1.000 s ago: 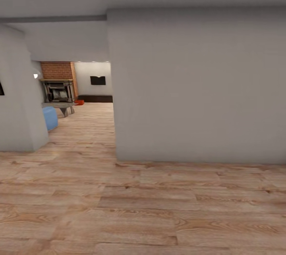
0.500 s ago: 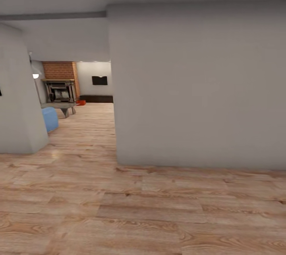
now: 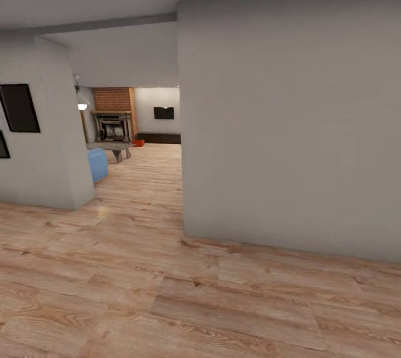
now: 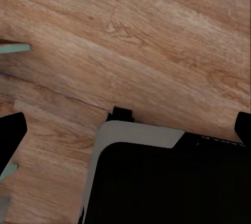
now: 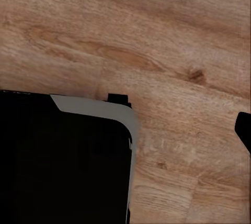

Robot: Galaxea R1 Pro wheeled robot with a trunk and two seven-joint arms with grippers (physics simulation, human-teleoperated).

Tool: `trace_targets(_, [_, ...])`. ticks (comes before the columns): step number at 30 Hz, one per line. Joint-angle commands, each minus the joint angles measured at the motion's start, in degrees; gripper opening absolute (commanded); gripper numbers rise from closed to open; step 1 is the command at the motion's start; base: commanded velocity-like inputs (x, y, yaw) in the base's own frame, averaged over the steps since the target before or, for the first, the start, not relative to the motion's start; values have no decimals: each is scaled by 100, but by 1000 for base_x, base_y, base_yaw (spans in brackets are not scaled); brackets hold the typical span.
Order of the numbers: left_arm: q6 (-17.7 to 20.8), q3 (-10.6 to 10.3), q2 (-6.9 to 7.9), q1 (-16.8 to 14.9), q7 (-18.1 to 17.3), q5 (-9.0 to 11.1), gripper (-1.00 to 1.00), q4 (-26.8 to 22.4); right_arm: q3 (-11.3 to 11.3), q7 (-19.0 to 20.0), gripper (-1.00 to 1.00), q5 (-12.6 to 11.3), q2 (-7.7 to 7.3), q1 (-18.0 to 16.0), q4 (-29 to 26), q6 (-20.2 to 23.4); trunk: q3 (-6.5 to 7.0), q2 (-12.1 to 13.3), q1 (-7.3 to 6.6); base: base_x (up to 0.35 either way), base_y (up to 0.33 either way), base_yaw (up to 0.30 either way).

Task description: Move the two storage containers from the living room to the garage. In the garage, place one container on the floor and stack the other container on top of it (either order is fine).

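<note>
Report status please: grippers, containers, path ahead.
Both grippers open over wood floor, carrying nothing. One red-orange container far ahead beside brick fireplace. Grey wall blocks right side.

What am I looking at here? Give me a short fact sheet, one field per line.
Place: hallway with a wood plank floor
Ahead: grey wall on the right, an opening to its left
Far room: brick fireplace, blue sofa
Task item: a small red-orange storage container on the far floor by the fireplace
Left wall: dark picture frames
Wrist views: plank floor and the robot's dark base
Holding: nothing seen in either gripper
</note>
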Motion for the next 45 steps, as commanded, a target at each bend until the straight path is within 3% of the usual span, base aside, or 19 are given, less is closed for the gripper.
trace_targets(1, [-5, 25, -1, -4, 6, 25, 100, -1, 41, 6, 100, 7, -1, -9, 18, -33, -9, -6, 4, 322, 0, 270])
trace_targets(45, [21, 27, 8, -4, 6, 30, 100, -5, 50, -4, 100, 7, 6, -10, 18, -59, -9, -6, 4, 322, 0, 270])
